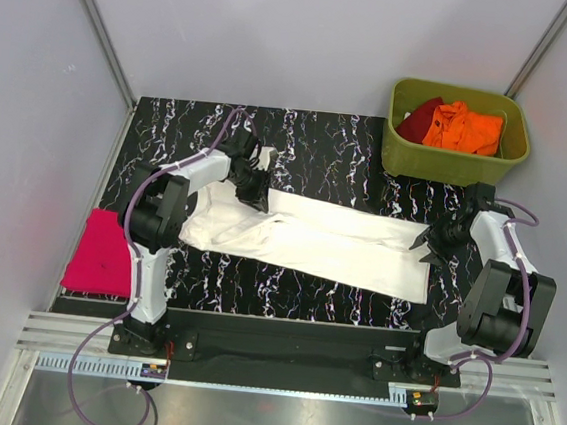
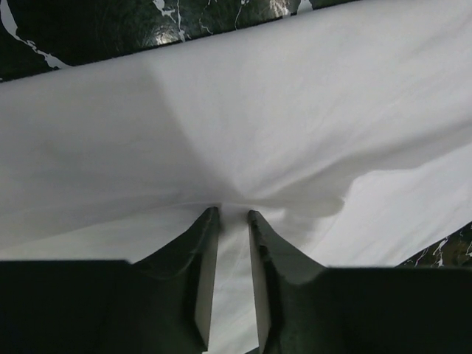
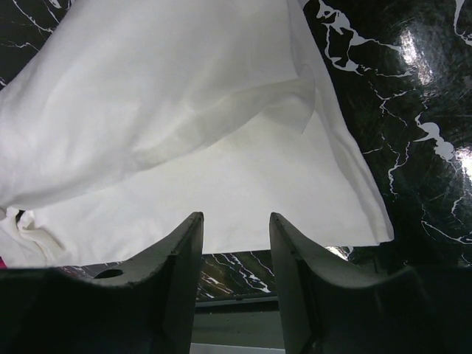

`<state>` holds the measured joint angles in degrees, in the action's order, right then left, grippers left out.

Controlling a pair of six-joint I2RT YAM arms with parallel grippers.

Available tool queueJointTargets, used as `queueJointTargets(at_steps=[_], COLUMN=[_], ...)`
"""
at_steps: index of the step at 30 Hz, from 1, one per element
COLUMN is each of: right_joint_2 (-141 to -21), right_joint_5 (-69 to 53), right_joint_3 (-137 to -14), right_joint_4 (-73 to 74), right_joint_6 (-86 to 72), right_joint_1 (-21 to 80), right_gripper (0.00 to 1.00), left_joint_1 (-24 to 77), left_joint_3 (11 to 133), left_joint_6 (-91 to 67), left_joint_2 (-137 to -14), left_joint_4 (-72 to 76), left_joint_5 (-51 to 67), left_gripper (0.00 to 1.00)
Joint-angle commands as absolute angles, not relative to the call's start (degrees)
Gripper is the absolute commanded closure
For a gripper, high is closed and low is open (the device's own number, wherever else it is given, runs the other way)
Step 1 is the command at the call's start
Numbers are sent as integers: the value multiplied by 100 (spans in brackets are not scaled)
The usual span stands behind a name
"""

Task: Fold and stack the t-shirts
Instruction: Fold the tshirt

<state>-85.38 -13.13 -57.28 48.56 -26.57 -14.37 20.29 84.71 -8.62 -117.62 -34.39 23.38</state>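
Far left: pink shirt (image 1: pixel 102 252), folded, lying at the left edge of the table (image 1: pixel 320 146), close beside the left arm and, by judgement, serving as the base of the stack. Next: left pincer (image 1: pixel 254 185), sitting well in from the far long edge of the white shirt (image 1: pixel 311 240), near its left end. In the wrist view its fingers (image 2: pixel 203 251) are standing close together with cloth puckering at their tips, so it is reading as a pinch on that shirt. Centre: the white shirt is lying flat as a long band, its long axis running left to right across the table and sloping toward the near edge at the right, with one arm at each end. Nothing is lying on it between the pincers. Right: right pincer (image 1: pixel 429 245), hovering at the shirt's right end. Its fingers (image 3: pixel 184 258) are standing about half apart and gripping nothing visible, while the hem is lying just ahead of and below the tips, the cloth stretching away to the left. By judgement, this arm is needing to close on that hem before both ends can be carried over together. Far right, beyond that pincer: green tub (image 1: pixel 454 164), holding an orange shirt (image 1: pixel 462 127) and a dark red shirt (image 1: pixel 422 113), near the right arm and liable to be crowding any outward swing.
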Motion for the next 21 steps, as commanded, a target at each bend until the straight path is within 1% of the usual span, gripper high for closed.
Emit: queueJointTargets(at_steps=[1,3,4,8,13,16,18,21], right_joint_2=[-8525,-8534,-8534,-8560,-8736,-8833,-8956,-9149], right_joint_5=[-1188,-881,-775,-475,-825,-984,-897,-669], right_joint_3=[-5836,-5871,-5906,-5941,-5941,-5976,-6064,-6328], right_joint_4=[4922,5009,5036,5036,4764,4509,4465,4640], right_joint_6=[-2593,-2593,-2601,-2645,-2803,-2944,-2997,-3032], right_joint_1=[-1406,-1415,-1415,-1415,-1406,-1415,-1415,-1415], right_gripper=[52,52,52,51,53,60,63,62], left_joint_1=[2013,2004,2004,2004,2004,2013,2013,2030], left_joint_3=[8376,8315,8306,8139,7893,7708,7585,7366], left_joint_6=[-897,-896,-896,-1010,-1177,-1274,-1309,-1292], left_joint_2=[-11514,-11365,-11312,-10900,-10425,-10248,-10108,-9862], left_joint_4=[-3278,-3305,-3348,-3393,-3454,-3445,-3480,-3551], left_joint_5=[2435,2408,2400,2390,2461,2575,2627,2584], left_gripper=[79,85,91,97,100,100,100,100])
